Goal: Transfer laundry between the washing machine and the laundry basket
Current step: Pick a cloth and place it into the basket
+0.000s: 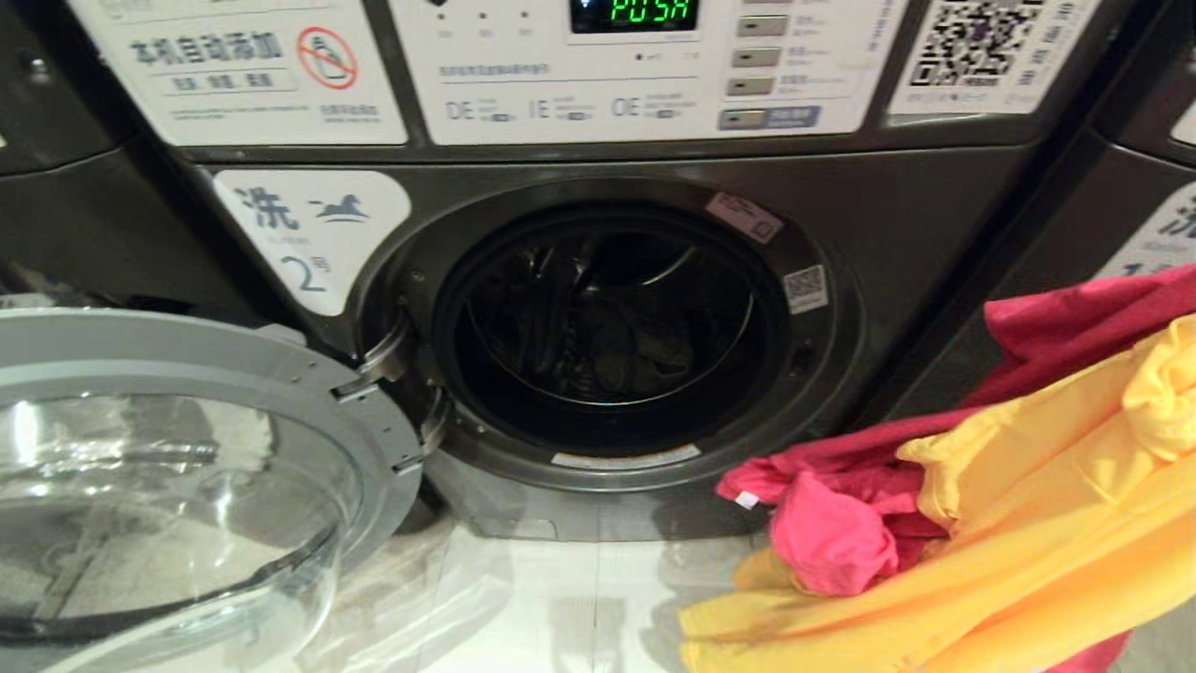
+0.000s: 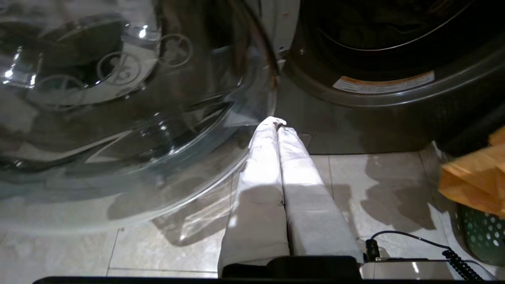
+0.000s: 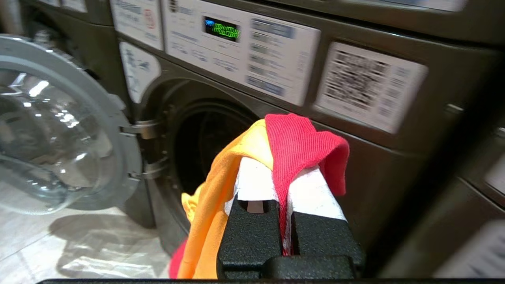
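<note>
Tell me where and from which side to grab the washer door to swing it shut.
Take the grey door by its outer rim, the side opposite the hinges. It stands swung fully open to the drum's left, so that edge gives the most leverage. Probably use the left claw, shut and empty low beside the glass, approaching from the robot's side.

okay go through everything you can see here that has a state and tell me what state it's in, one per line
Dark grey front-loading washing machine number 2: powered, green display lit.
Round chrome-rimmed glass door: swung fully open.
Drum: dark cloth inside.
Red-pink garment: pinched, hanging.
Mustard yellow garment: lifted with it, hanging.
Right gripper: shut on both garments.
Left gripper: shut, empty.
Green perforated plastic basket: on floor.
</note>
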